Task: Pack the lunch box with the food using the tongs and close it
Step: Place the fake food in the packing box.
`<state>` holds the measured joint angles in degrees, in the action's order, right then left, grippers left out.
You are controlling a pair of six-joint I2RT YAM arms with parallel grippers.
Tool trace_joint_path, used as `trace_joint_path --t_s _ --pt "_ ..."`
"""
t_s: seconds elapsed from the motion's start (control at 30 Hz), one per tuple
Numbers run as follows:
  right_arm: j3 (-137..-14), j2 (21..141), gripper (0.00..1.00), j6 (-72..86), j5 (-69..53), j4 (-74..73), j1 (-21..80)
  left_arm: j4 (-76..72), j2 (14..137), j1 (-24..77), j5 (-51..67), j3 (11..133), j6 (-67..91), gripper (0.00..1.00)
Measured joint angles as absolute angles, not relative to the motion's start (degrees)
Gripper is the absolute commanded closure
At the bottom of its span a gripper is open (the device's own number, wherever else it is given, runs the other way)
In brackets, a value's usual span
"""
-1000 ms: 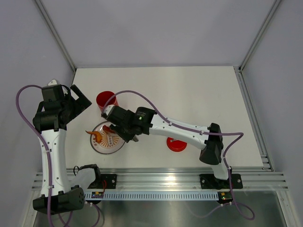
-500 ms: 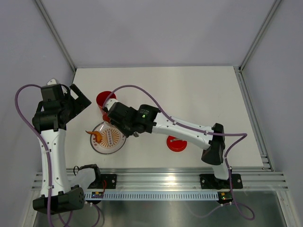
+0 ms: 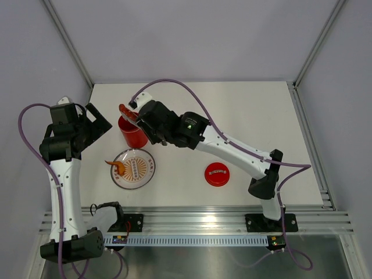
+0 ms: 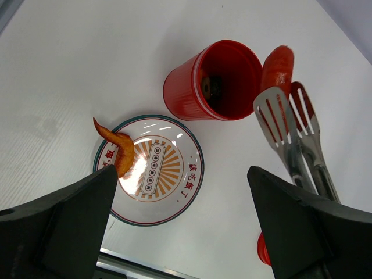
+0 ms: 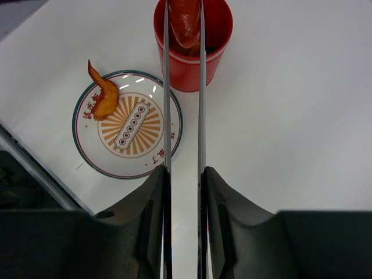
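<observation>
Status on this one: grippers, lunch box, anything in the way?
Left gripper open, empty. Right gripper shut on tongs, sausage pinched over lunch box rim. Lid off, nothing blocking.

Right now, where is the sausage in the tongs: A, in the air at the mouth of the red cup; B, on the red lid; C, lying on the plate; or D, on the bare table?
A: the tongs pinch the sausage up at the red cup's open mouth, clear of the plate and the lid.
</observation>
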<state>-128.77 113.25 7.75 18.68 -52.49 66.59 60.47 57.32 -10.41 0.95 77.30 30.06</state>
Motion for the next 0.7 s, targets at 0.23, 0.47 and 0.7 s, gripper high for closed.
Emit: trace_joint_path --t_s 0.23,0.47,0.7 --pt "-130.3 116.0 1.00 4.8 21.7 -47.8 66.5 60.5 57.3 -10.4 1.0 77.3 30.1 0.01" --pt "-121.8 117.3 1.00 3.6 24.5 -38.5 66.3 60.7 57.3 -10.4 0.9 77.3 30.0 0.01" --pt "-109.3 116.8 1.00 4.4 25.0 -30.9 66.0 60.9 57.3 -10.4 0.9 77.3 30.0 0.01"
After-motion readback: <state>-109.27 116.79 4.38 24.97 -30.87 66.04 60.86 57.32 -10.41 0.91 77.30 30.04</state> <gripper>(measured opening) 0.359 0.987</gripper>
